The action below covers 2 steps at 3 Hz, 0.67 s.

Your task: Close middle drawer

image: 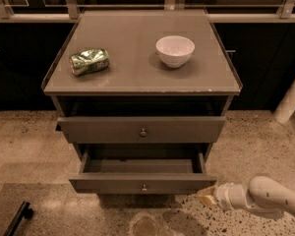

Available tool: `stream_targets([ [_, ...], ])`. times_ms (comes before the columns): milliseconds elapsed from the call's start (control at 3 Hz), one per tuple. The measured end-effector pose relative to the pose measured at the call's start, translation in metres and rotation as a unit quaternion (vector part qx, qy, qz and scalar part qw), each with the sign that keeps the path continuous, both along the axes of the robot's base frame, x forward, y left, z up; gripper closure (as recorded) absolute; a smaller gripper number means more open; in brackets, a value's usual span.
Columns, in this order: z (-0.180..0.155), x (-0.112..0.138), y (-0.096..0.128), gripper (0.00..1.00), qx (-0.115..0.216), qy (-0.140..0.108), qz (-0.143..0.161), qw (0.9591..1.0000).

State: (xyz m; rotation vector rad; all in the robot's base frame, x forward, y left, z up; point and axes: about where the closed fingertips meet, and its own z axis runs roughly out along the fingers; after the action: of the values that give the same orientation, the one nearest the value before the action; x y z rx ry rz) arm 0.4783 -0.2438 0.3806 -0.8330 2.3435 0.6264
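The middle drawer is the grey-brown one pulled far out of the cabinet, with a low front and a small round knob. Its inside looks empty. My gripper comes in from the lower right on a white arm. Its tip is at the drawer's right front corner, touching or nearly touching the front. The drawer above stands slightly out. Anything below the middle drawer is hidden by it.
On the cabinet top lie a crushed green can and a white bowl. A white post stands at the right. A dark mat and a black object lie on the speckled floor at the lower left.
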Motion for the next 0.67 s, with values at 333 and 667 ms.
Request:
stream_targets([
  [333, 0.0155, 0.0413, -0.0068, 1.00, -0.029, -0.041, -0.006, 0.9987],
  [667, 0.0189, 0.0495, -0.0071, 1.00, -0.035, -0.050, -0.007, 0.9981],
])
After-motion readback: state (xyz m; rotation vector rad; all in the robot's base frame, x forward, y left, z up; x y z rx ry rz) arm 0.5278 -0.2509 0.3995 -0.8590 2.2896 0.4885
